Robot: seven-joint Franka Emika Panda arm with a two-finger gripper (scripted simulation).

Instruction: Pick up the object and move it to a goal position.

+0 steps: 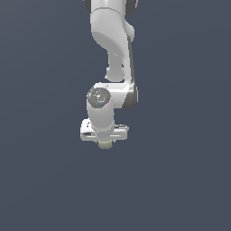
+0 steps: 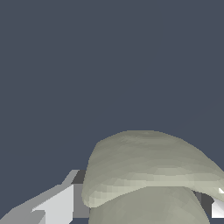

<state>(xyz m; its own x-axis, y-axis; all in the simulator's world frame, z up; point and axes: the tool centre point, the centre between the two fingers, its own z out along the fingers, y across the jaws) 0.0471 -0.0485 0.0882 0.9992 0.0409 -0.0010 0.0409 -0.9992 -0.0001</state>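
The object (image 1: 105, 145) is a small pale beige-olive lump that pokes out just below the white gripper (image 1: 104, 140) in the exterior view. The arm reaches down from the top of that view, and the gripper points straight down. In the wrist view the object (image 2: 148, 175) fills the space between the two fingers, showing rounded edges and a groove across it. One white finger (image 2: 57, 205) shows on one side of it and a sliver of the other finger (image 2: 217, 208) on the other side. The gripper (image 2: 138, 212) is shut on the object. I cannot tell how high the object is above the ground.
Only a flat, uniform dark blue-grey ground (image 1: 180, 180) surrounds the arm in both views. No other objects, containers or edges show. No goal marker is visible.
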